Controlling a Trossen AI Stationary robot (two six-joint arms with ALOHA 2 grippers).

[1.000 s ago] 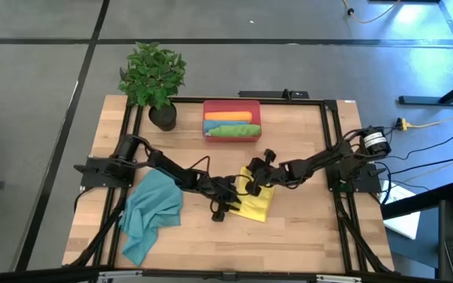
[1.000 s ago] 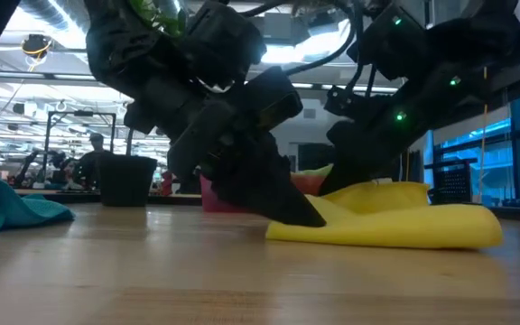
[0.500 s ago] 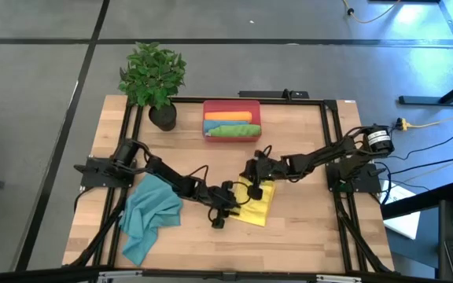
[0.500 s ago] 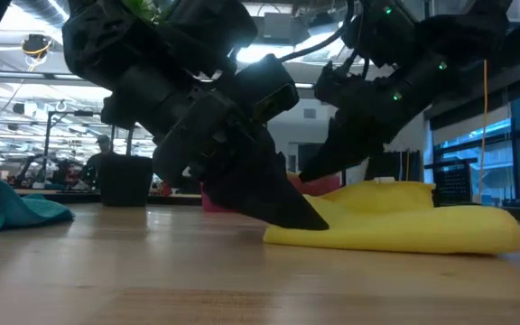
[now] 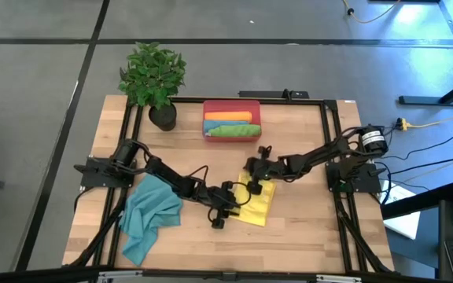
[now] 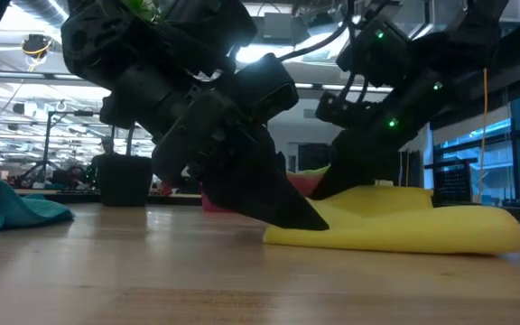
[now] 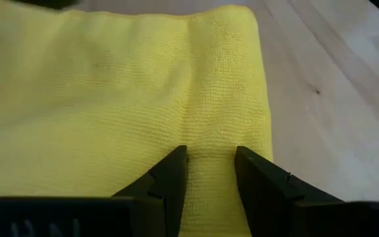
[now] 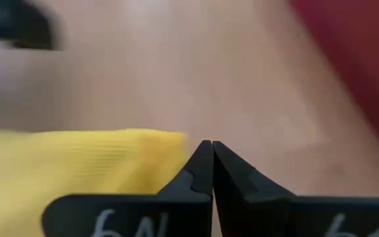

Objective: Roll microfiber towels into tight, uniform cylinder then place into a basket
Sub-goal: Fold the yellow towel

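Note:
A yellow microfiber towel (image 5: 258, 203) lies partly folded on the table's middle; in the low view the towel (image 6: 404, 226) is a flat, thick wad. My left gripper (image 7: 209, 172) is part open on its left end. My right gripper (image 8: 207, 153) is shut, its tips at the towel's far corner (image 8: 170, 141); whether they touch the cloth I cannot tell. A crumpled teal towel (image 5: 152, 212) rests on the table at the near left. The red basket (image 5: 231, 106) at the far middle holds an orange roll (image 5: 228, 116) and a green roll (image 5: 233, 130). My left gripper pinches a ridge of the yellow towel (image 7: 210, 141) between its two fingers, at the towel's left end. The fingers slant down from the table's left side (image 6: 310, 217). The towel lies on the table, slack; how many layers are in the pinch I cannot tell.
A potted plant (image 5: 154, 79) stands at the far left corner. A black frame (image 5: 329, 141) runs along the table's sides. Bare wood shows along the near edge (image 5: 289, 244) and right of the yellow towel.
My left gripper has gone a little toward the table's near edge with the yellow towel's left end, and the towel has slid with it. My right gripper has rolled at the wrist above the towel's far edge and has stayed shut.

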